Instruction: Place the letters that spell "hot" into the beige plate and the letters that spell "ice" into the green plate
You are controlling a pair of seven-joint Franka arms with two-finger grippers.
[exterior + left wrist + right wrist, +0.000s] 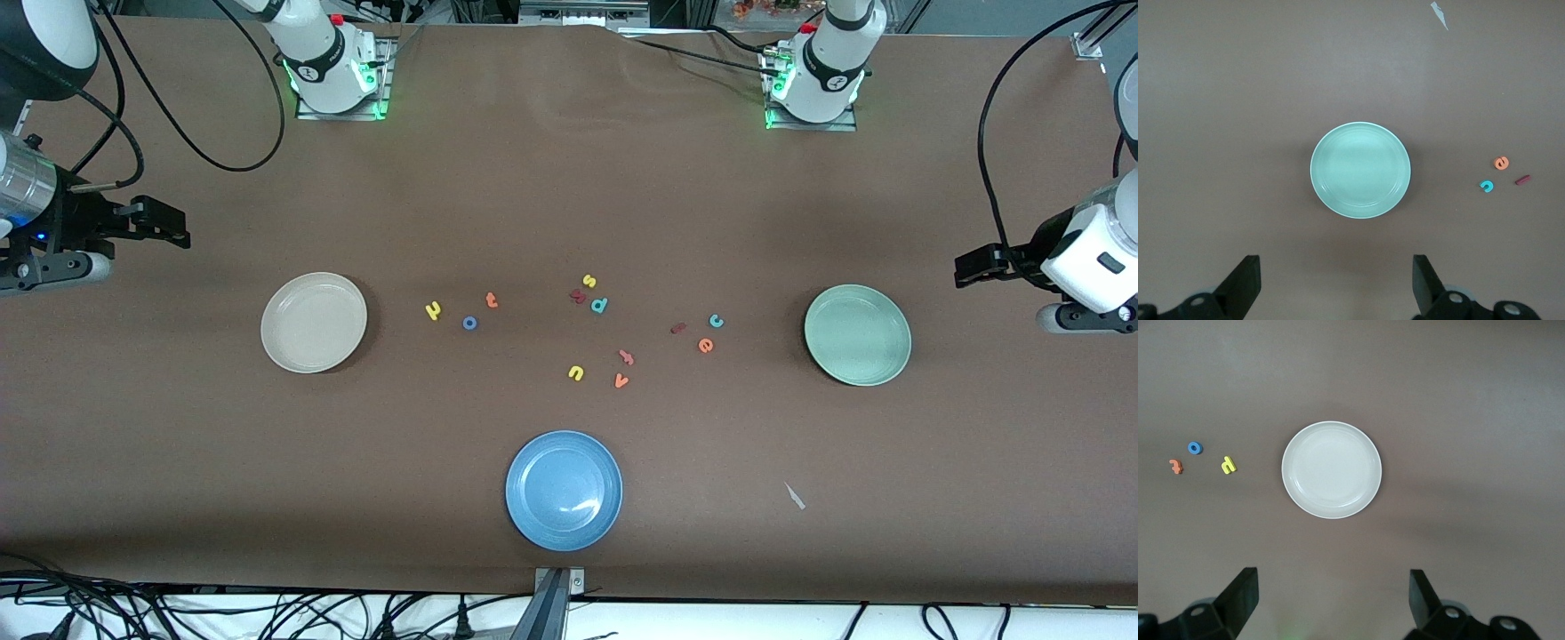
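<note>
The beige plate (pixel 313 322) (pixel 1331 469) lies bare toward the right arm's end of the table. Beside it lie the yellow h (pixel 433 310) (pixel 1228 464), blue o (pixel 469 323) (pixel 1195 447) and orange t (pixel 491 300) (pixel 1176 466). The green plate (pixel 857 334) (pixel 1360 170) lies bare toward the left arm's end, with the dark red i (pixel 677 328) (pixel 1523 179), teal c (pixel 716 321) (pixel 1486 187) and orange e (pixel 705 346) (pixel 1501 162) beside it. My right gripper (pixel 173 227) (pixel 1333 597) hangs open and empty above the table near the beige plate. My left gripper (pixel 969 267) (pixel 1336 280) hangs open and empty near the green plate.
A blue plate (pixel 564 489) sits nearest the front camera. Mid-table lie a yellow s (pixel 589 281), teal d (pixel 599 305), yellow u (pixel 575 372), orange v (pixel 621 380) and two reddish letters. A paper scrap (pixel 794 496) (pixel 1439 13) lies near the front edge.
</note>
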